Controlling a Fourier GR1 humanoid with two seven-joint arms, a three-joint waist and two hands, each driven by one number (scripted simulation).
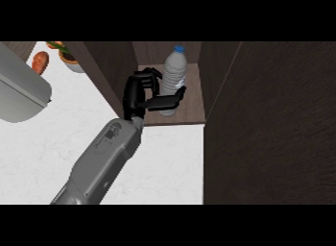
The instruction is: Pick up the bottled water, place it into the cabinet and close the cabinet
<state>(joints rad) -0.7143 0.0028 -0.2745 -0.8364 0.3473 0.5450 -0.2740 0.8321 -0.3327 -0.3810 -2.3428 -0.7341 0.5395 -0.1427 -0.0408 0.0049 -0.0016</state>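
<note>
Left hand (144, 93) curled round bottle (175, 77), upright inside cabinet (167, 119) near shelf's front edge; narrow gap to side walls, white tabletop (50, 144) below.

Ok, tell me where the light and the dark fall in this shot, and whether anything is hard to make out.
Head view: the white counter is brightest; the cabinet door and walls are very dark, their grain barely showing; the bottled water stands out pale inside the dim compartment; the black hand blends into the shade, so its finger outlines are hard to trace against the cabinet wall.
</note>
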